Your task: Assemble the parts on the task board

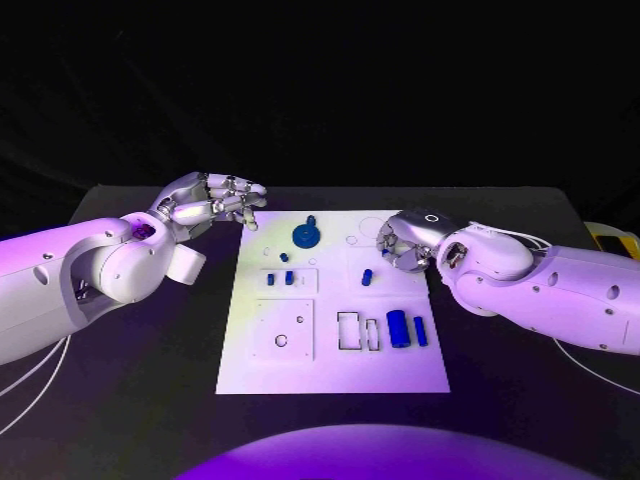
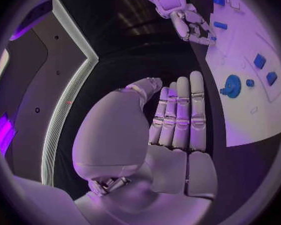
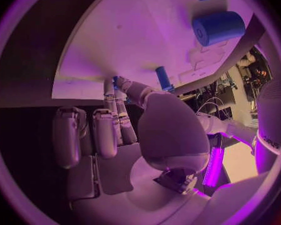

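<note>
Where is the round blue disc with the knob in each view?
Head view: round blue disc at the white plate's far end, between the hands.
Left wrist view: disc on the plate beyond the left hand's fingers.
Right wrist view: I cannot find it.
Shared landmark: the plate.

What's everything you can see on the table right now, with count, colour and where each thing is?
task board: one, white, middle of the black table.
round part: one, blue, far end of the board.
small parts: several, blue, across the board's middle; exact count unclear.
large cylinder: one, blue, near right of the board, a thinner blue piece beside it.
left hand: one, silver, off the board's far left corner, fingers straight, holding nothing.
right hand: one, silver, over the board's far right edge, fingertips pinching a small blue part.
</note>
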Action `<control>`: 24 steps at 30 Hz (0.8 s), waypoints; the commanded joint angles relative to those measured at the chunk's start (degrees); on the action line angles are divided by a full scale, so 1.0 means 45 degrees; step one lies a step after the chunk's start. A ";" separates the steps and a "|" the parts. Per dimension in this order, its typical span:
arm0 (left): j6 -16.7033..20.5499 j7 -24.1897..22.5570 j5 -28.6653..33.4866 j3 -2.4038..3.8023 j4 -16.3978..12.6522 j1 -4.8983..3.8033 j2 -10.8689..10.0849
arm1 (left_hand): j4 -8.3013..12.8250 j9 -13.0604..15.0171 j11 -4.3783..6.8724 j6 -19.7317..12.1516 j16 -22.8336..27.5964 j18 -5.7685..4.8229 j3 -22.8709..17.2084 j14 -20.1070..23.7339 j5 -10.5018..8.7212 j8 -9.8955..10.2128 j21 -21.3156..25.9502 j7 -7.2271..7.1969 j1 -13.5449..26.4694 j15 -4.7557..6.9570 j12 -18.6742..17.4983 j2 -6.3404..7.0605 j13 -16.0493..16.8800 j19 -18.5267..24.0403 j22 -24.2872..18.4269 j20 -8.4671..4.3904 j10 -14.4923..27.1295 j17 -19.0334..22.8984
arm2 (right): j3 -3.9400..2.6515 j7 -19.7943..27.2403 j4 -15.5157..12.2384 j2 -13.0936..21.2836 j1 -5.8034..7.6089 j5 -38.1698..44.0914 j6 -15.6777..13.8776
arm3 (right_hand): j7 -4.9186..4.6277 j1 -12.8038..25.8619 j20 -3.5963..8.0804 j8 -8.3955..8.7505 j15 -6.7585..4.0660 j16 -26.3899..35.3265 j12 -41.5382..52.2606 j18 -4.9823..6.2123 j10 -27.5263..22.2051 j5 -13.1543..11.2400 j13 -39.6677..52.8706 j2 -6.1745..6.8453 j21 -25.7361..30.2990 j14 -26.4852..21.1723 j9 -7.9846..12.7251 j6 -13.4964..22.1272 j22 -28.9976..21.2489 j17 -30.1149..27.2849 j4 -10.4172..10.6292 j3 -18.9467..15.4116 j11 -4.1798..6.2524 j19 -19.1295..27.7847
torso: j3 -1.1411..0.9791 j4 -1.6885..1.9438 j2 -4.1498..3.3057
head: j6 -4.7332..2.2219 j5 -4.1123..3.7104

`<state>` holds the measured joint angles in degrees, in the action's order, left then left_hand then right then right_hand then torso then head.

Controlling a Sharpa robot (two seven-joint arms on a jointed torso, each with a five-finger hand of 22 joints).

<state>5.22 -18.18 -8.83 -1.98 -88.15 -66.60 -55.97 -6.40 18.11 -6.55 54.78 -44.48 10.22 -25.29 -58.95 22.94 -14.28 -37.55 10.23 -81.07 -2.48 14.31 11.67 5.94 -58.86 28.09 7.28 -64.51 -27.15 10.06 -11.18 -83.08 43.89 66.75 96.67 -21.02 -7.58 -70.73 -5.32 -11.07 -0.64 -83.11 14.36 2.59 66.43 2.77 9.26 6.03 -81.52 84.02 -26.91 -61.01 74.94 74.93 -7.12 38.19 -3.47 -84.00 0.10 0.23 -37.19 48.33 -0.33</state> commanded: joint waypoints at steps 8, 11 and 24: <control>-0.0254 -0.0086 0.0081 0.0008 0.0031 -0.0005 0.0024 | 0.0077 -0.0003 -0.0015 0.0014 0.0044 0.0025 -0.0026 0.0087 0.0009 0.0078 0.0025 0.0069 -0.0120 -0.0032 -0.0086 0.0027 -0.0012 0.0017 0.0019 0.0035 0.0102 -0.0020 | -0.0028 -0.0036 -0.0339 0.0155 0.0023 0.0140 -0.0912 | -0.0013 -0.0134 0.0095 -0.0077 -0.0055 -0.0017 0.0040 -0.0141 0.0052 0.0086 0.0015 0.0006 0.0007 0.0769 -0.0029 -0.0031 0.2347 0.0652 -0.0124 -0.0010 -0.0037 -0.0668 | -0.0004 -0.0014 0.0006 | 0.0012 0.0000; -0.0258 -0.0085 0.0081 0.0008 0.0047 -0.0005 0.0027 | 0.0077 -0.0003 -0.0015 0.0014 0.0044 0.0025 -0.0026 0.0087 0.0009 0.0078 0.0025 0.0069 -0.0120 -0.0032 -0.0086 0.0027 -0.0012 0.0017 0.0019 0.0035 0.0102 -0.0020 | -0.0048 -0.0015 -0.0455 0.0219 0.0048 0.0141 -0.1143 | -0.0017 -0.0131 0.0094 -0.0074 -0.0053 -0.0004 0.0035 -0.0139 0.0047 0.0086 0.0014 0.0017 0.0013 0.0763 -0.0031 -0.0024 0.2344 0.0628 -0.0130 -0.0016 -0.0041 -0.0666 | -0.0006 -0.0006 0.0003 | 0.0011 -0.0011; -0.0257 -0.0097 0.0081 0.0008 0.0117 -0.0004 0.0025 | 0.0075 -0.0003 -0.0028 0.0017 0.0033 0.0024 0.0001 0.0081 0.0009 0.0094 0.0006 0.0081 -0.0107 -0.0040 -0.0103 0.0015 -0.0011 0.0017 0.0037 0.0041 0.0117 -0.0036 | -0.0286 0.0099 -0.1868 0.1027 0.0300 -0.0426 -0.1825 | -0.0024 -0.0127 0.0093 -0.0070 -0.0047 -0.0009 0.0026 -0.0141 0.0044 0.0092 0.0014 0.0046 0.0008 0.0764 -0.0035 -0.0014 0.2348 0.0638 -0.0147 -0.0030 -0.0048 -0.0668 | 0.0013 -0.0029 0.0010 | -0.0035 0.0151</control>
<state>4.99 -18.17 -8.83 -1.98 -87.58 -66.59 -55.94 -6.40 18.11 -6.76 54.78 -44.48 10.22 -25.29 -58.95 22.94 -14.06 -37.55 10.22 -81.07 -2.48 14.08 11.67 5.94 -58.87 28.18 7.28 -64.30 -27.24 8.80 -11.18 -90.52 48.39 68.05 95.90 -27.28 -7.58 -70.82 -5.33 -11.21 -0.63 -83.10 14.17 2.60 66.61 2.99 9.27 5.95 -81.52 84.02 -27.05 -60.98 74.92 74.91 -7.52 38.10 -3.68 -84.00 0.10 0.20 -37.17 48.32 0.04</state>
